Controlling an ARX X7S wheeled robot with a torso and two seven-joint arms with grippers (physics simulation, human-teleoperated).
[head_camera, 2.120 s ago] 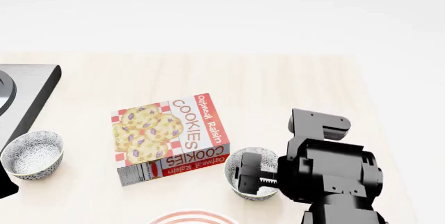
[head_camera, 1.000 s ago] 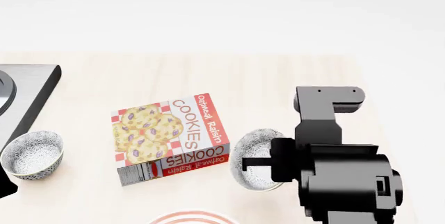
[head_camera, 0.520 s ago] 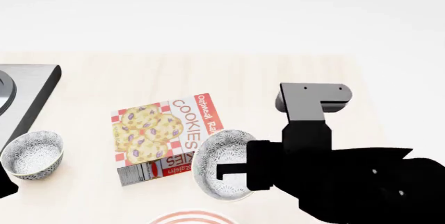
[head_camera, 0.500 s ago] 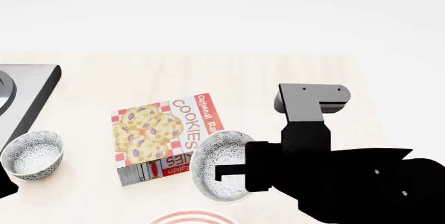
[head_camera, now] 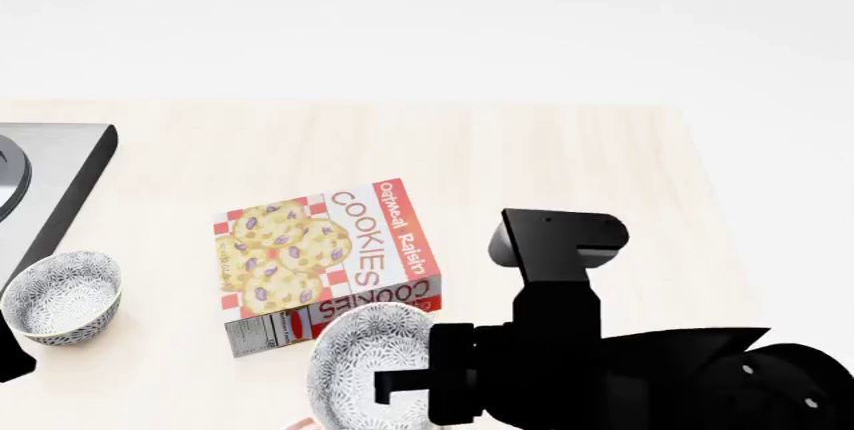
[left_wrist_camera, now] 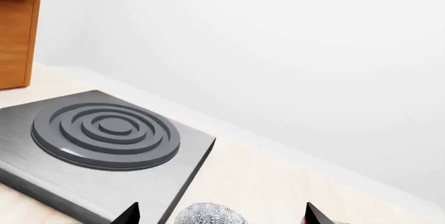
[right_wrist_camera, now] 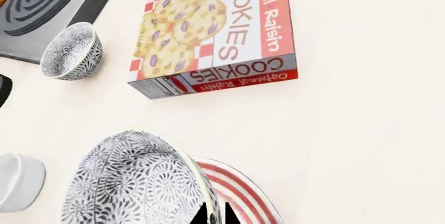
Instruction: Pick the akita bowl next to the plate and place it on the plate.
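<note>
Transport step. The right gripper [right_wrist_camera: 214,214] has its jaws pinched on the rim of the bowl [head_camera: 367,365], which hangs tilted above the plate [right_wrist_camera: 240,195], apparently over its far edge. Next: centre over the plate, level, lower, release. Left jaws: open.

The right arm [head_camera: 627,370] is all black and chunky, with a boxy block on top. Its hand [head_camera: 400,387] ends in thin, flat, black fingers.
</note>
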